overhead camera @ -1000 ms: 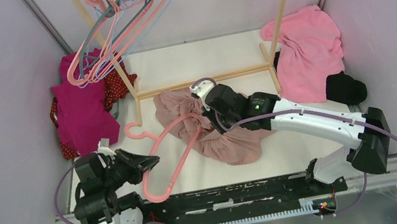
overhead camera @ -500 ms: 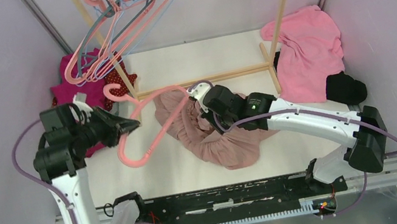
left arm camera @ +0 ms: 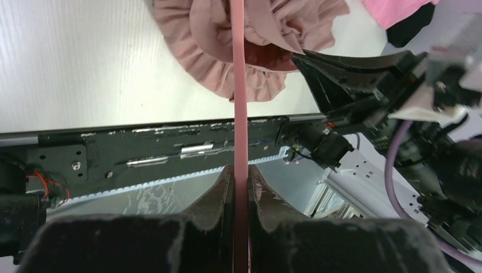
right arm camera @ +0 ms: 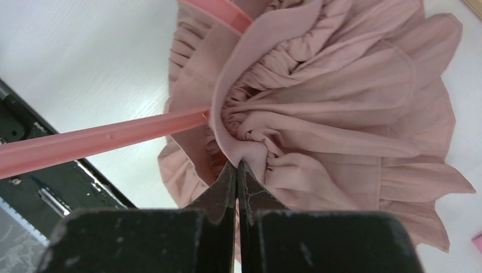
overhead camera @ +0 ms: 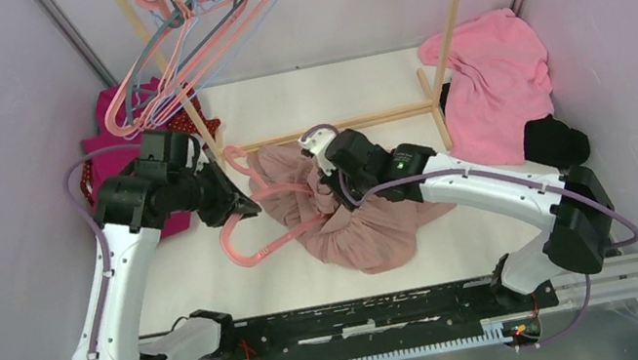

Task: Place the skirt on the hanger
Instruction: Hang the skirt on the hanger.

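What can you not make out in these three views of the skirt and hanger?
- Top view: how far the hanger reaches inside the skirt; folds cover it.
- Left wrist view: the hanger's far end, cut off by the top edge.
- Top view: the rack's top rail, cut off above.

Skirt [right arm camera: 318, 114]: dusty-pink thin cloth, matt, gathered and ruffled. Hanger [left arm camera: 240, 114]: pink plastic, smooth, slight sheen. Worktop [overhead camera: 319, 91]: white, matt, faint grain lines. Rack [overhead camera: 383, 115]: pale bare wood, matt. Left gripper [left arm camera: 240, 170] and right gripper [right arm camera: 237, 168]: black plastic, matt, grainy. Arm shells [overhead camera: 496, 193]: white plastic, smooth, semi-gloss.
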You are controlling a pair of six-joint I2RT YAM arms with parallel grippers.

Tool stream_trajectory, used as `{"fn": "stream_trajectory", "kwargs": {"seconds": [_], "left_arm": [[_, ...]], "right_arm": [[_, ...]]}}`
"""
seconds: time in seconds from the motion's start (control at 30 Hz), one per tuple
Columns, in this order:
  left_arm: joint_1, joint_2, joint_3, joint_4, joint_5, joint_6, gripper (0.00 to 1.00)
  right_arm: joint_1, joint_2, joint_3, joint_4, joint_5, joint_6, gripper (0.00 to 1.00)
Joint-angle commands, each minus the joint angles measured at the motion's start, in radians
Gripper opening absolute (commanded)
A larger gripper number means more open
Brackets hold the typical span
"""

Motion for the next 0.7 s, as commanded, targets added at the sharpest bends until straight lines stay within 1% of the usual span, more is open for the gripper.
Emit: {"fn": "stream_trajectory", "kwargs": {"seconds": [0.0,0.07,0.23,0.37,0.57,0.67], "left_arm": [[-0.074,-0.004,0.093,0.117,-0.082,-0.134,0.03],[-0.110,-0.030,0.041,0.187,-0.075,-0.179,0.03],[-0.241,-0.136,-0.220,0.451,-0.076,-0.322,0.03],[-0.330,-0.196,-0.369,0.601,-0.092,-0.401,0.03],[-0.411,-0.288,-0.517,0.733,-0.181,-0.450,0.03],[-0.457,-0.355,-0.550,0.784,-0.259,-0.464,0.03]], "right_arm": [[-0.088,-0.024,-0.025,0.058,-0.082,0.001,0.01],[-0.110,-0.037,-0.034,0.058,-0.099,0.001,0.01],[-0.119,-0.068,-0.047,0.057,-0.125,0.002,0.01],[-0.119,-0.098,-0.042,0.026,-0.117,-0.007,0.01],[-0.116,-0.154,-0.036,-0.009,-0.143,-0.006,0.01],[-0.112,-0.198,-0.051,-0.036,-0.133,-0.007,0.01]]}}
